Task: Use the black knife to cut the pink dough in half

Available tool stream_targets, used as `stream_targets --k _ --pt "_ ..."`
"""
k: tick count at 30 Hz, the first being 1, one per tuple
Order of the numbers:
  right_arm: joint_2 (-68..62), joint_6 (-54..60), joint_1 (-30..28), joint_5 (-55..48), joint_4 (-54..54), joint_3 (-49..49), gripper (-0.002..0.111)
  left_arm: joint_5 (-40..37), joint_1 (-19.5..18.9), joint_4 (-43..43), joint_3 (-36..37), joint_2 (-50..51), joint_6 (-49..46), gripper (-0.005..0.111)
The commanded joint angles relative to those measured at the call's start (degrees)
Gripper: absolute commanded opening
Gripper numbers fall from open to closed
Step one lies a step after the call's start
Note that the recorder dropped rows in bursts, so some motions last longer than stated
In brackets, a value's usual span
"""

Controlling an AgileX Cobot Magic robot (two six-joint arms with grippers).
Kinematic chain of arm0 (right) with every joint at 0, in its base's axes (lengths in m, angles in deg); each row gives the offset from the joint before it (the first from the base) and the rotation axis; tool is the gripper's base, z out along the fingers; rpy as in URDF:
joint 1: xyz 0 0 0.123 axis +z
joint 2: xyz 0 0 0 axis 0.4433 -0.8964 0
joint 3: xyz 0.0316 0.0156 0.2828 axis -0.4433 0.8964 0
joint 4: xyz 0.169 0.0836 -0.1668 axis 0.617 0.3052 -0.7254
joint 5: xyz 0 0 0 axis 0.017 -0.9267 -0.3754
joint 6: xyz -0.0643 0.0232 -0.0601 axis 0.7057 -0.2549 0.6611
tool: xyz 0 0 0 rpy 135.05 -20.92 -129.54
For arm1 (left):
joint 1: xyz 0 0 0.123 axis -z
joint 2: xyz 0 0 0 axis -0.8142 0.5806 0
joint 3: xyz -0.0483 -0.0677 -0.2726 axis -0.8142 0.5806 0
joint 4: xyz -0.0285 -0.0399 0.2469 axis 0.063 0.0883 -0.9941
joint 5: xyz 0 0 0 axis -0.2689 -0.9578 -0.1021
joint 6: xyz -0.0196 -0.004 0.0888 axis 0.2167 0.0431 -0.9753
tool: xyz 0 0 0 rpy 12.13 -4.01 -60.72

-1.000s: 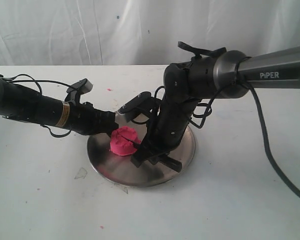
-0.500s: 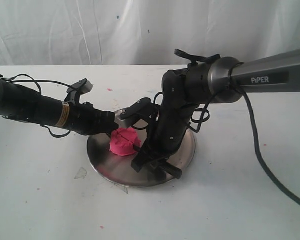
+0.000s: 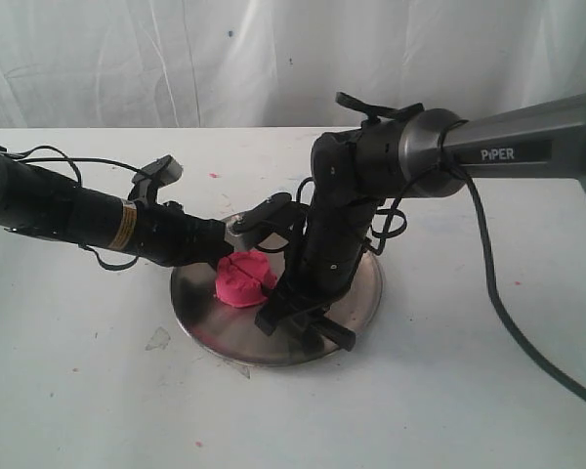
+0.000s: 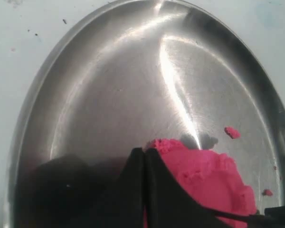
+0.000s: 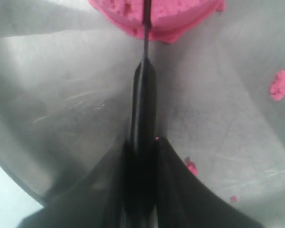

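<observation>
my right claw (image 5: 143,142) is clamped on the black knife (image 5: 145,80). both fingers are tight against the handle, and the thin blade runs straight out ahead of the tips. the pink dough (image 5: 180,12) sits at the far end of that blade. the blade stands edge-on in a narrow slot in the side of the mound nearest the claw.

from the exterior camera the right claw (image 3: 295,311) stands steeply over the steel plate (image 3: 215,327), with its tips down close to the plate's surface. the dough (image 3: 240,278) lies just beside the claw, on the side towards my other arm, and a groove shows across its top. it reads as one mound with a cut in it. i cannot tell whether the blade goes all the way through.

my left claw (image 4: 145,153) has its fingers together, tips meeting with nothing between them. the dough lies right at those tips, a bit off to one side, and i cannot confirm contact. a thin dark line past the dough in that wrist view may be the knife blade, but it is too blurred to be sure. the left arm comes in low over the white table (image 3: 88,391).

a few pink crumbs (image 5: 279,85) lie on the plate near the right claw, apart from the mound.
</observation>
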Motion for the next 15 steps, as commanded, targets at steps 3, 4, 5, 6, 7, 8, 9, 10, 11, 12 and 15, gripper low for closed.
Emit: stream_targets --k 3,4,5,6,7,8,9,10,11,12,15 --pt "0.3 -0.3 -0.2 -2.0 -0.9 -1.6 0.000 0.7 0.4 -2.7 0.7 0.7 0.3 0.000" --pt "0.4 -0.3 -0.2 -2.0 -1.0 -1.6 0.000 0.7 0.4 -2.7 0.7 0.7 0.3 0.000" --pt "0.4 -0.3 -0.2 -1.9 -1.0 -1.6 0.000 0.7 0.4 -2.7 0.7 0.7 0.3 0.000" --pt "0.5 -0.3 -0.2 -1.6 -1.0 -1.6 0.000 0.6 0.4 -2.7 0.7 0.7 0.3 0.000" --pt "0.5 -0.3 -0.2 -1.5 -1.2 -1.6 0.000 0.6 0.4 -2.7 0.7 0.7 0.3 0.000" --pt "0.5 -0.3 -0.2 -1.4 -1.4 -1.6 0.000 0.6 0.4 -2.7 0.7 0.7 0.3 0.000" --pt "0.3 -0.3 -0.2 -1.4 -1.4 -1.6 0.000 0.6 0.4 -2.7 0.7 0.7 0.3 0.000" --pt "0.2 -0.3 -0.2 -1.4 -1.6 -1.6 0.000 0.6 0.4 -2.7 0.7 0.7 0.3 0.000" --pt "0.0 -0.3 -0.2 -1.4 -1.7 -1.6 0.000 0.5 0.3 -2.7 0.6 0.7 0.3 0.000" --pt "0.0 -0.3 -0.2 -1.4 -1.8 -1.6 0.000 0.4 0.2 -2.7 0.4 0.7 0.3 0.000" --pt "0.0 -0.3 -0.2 -1.4 -2.1 -1.6 0.000 0.3 0.2 -2.7 -0.5 0.1 0.3 0.000"
